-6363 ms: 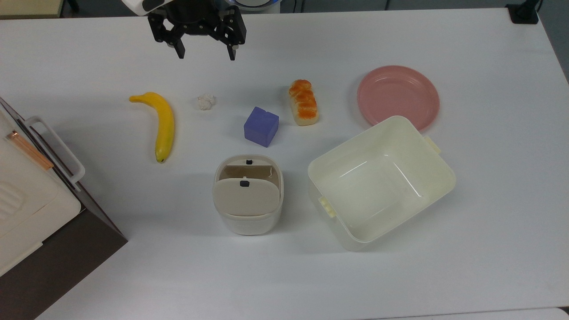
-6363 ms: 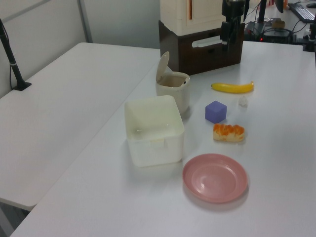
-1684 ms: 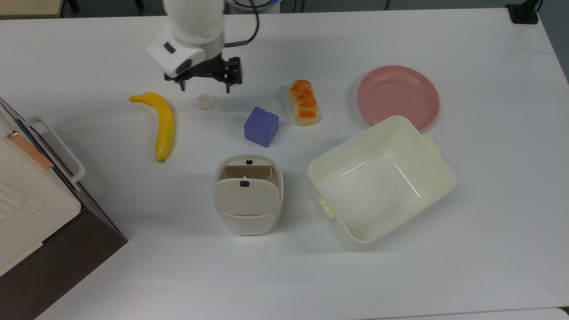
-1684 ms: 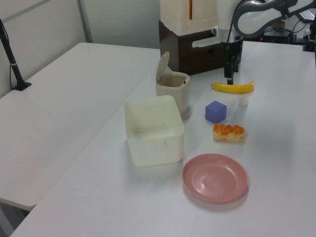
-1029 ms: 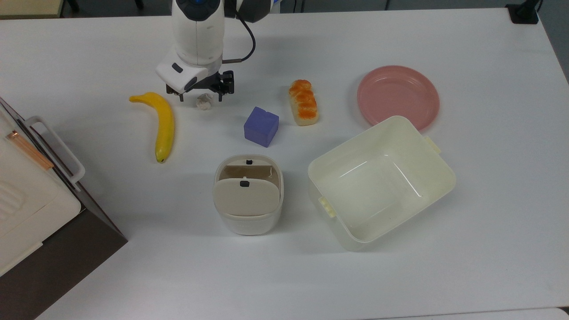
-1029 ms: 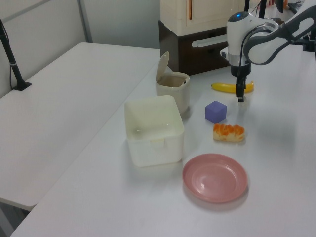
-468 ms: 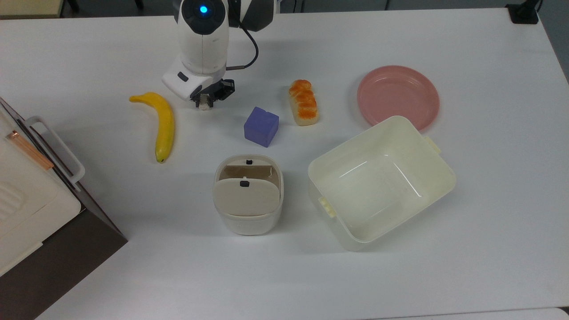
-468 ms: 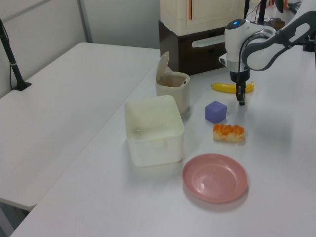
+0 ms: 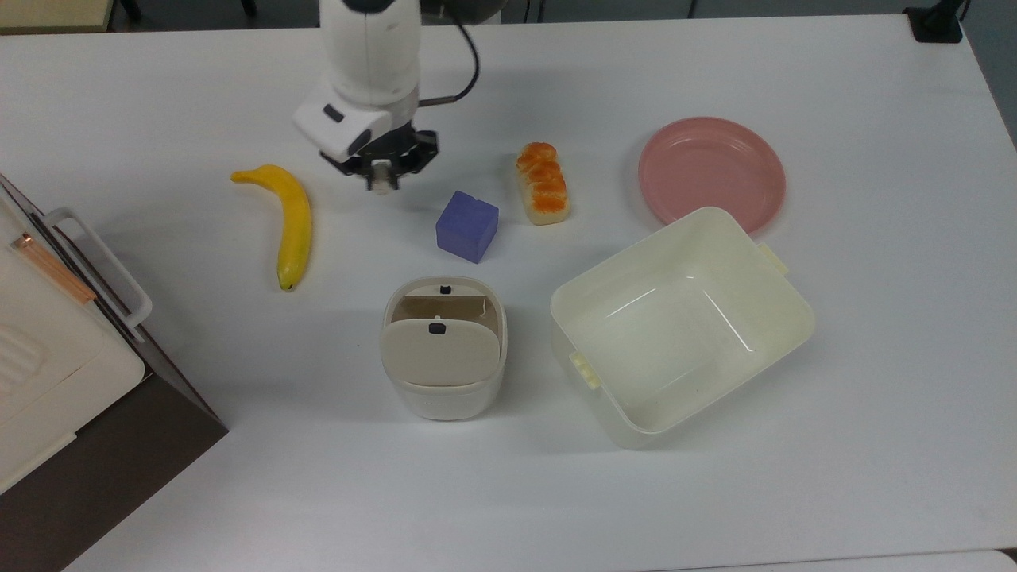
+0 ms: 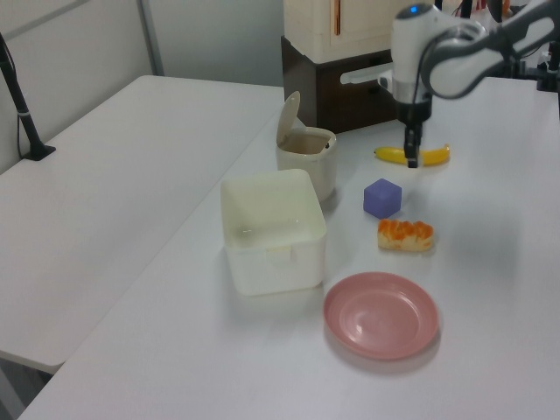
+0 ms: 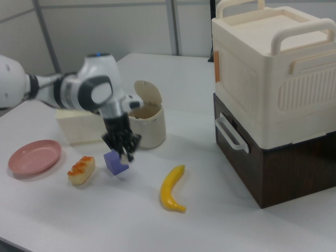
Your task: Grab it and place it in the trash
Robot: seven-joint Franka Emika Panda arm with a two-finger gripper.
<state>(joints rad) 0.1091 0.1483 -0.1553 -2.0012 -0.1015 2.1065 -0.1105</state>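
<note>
end effector [image 9: 383,179] clenched on paper wad [image 9: 383,184], off the desk [image 9: 834,492] | risk: tiny wad slips out | bin [image 9: 443,347] opening narrow, half covered by flap

No writing, label, brand, number or sign can be read on anything on the worktop [image 9: 794,492] or on the arm.

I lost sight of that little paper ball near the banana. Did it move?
Yes. The paper wad, pinched in the pincer, has shifted in the top view toward the purple cube, away from the banana.
</note>
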